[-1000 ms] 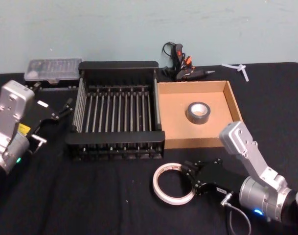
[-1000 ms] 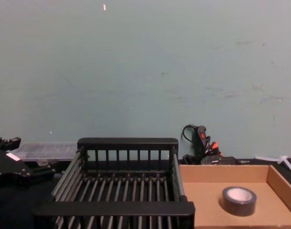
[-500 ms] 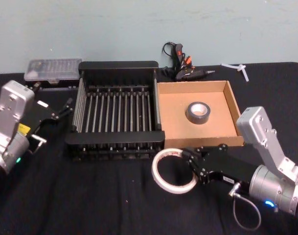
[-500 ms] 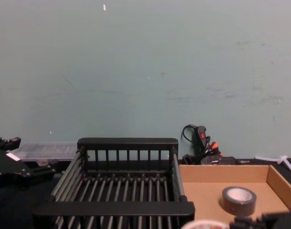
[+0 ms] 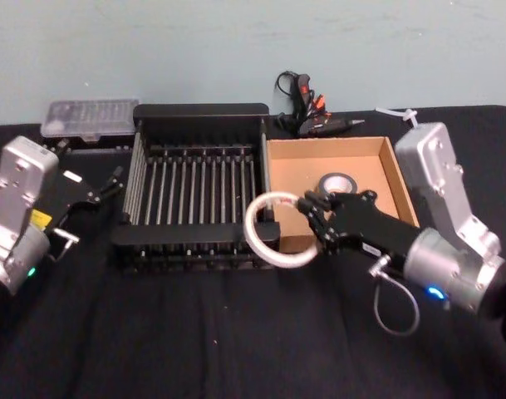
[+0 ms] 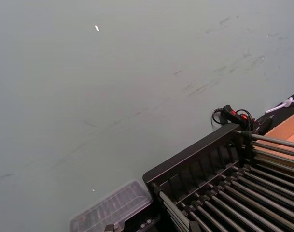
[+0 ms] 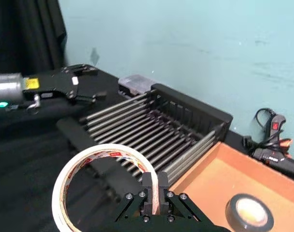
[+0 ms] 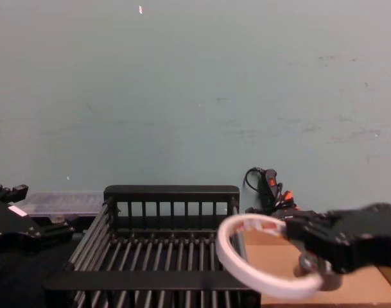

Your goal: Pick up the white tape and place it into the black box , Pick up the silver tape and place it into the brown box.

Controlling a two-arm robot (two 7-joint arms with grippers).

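My right gripper point(image 5: 309, 218) is shut on the right side of the white tape point(image 5: 253, 233), a wide ring with red print, and holds it tilted in the air. The ring hangs over the front right corner of the black box point(image 5: 198, 110), beside the brown box point(image 5: 336, 146). In the right wrist view the fingers point(image 7: 147, 189) pinch the white tape point(image 7: 64, 181) above the slatted black box point(image 7: 156, 123). The silver tape point(image 5: 340, 181) lies flat in the brown box, partly behind my right gripper. My left gripper point(image 5: 103, 187) hangs open above the table left of the black box.
A clear plastic case point(image 5: 86, 119) sits behind the black box at the left. A black and orange glue gun point(image 5: 307, 104) with its cord lies behind the brown box. A small white part point(image 5: 402, 115) lies at the back right. Black cloth covers the table.
My right gripper has lifted the white tape off the table and carried it up, back and left toward the black box's front right corner. The left arm has not moved.
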